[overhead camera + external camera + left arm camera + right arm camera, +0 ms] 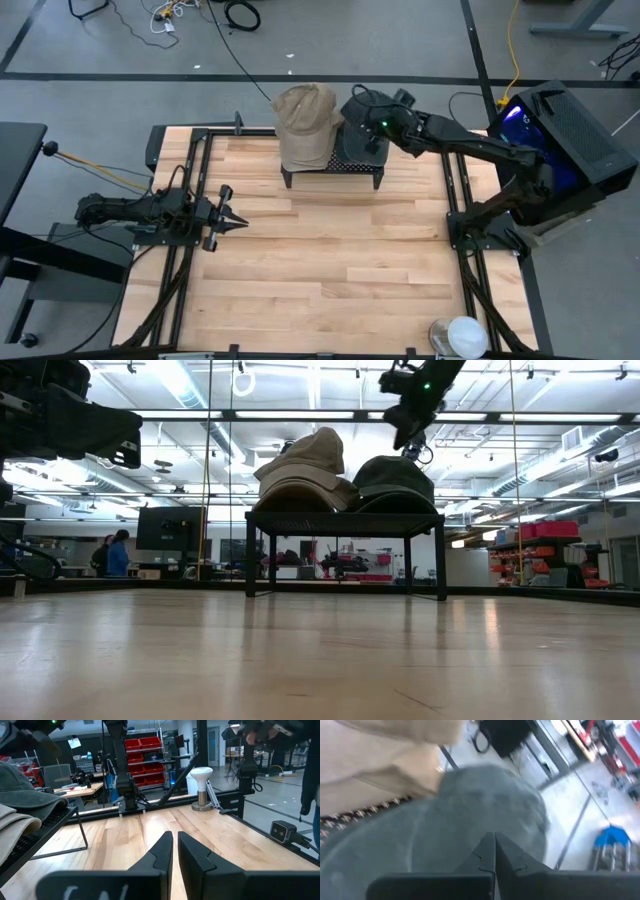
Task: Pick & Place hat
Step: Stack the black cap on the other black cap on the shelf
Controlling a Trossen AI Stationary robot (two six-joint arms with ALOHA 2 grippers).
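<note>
A black rack (340,520) stands on its legs at the table's far edge. On it lie stacked beige hats (305,120) and, to their right, a dark grey hat (395,480), which rests on its brim. My right gripper (412,448) hangs close above the dark hat's crown (470,820). Its fingers are shut and slant downward, with nothing between them. My left gripper (240,222) waits level at the table's left side. Its fingers are closed to a narrow slit and hold nothing.
A white domed object (462,337) stands at the near right corner. Black frame rails (195,200) run along the left and right sides of the table. Bare wood lies between the rack and the near edge. A person (118,552) stands far off in the room.
</note>
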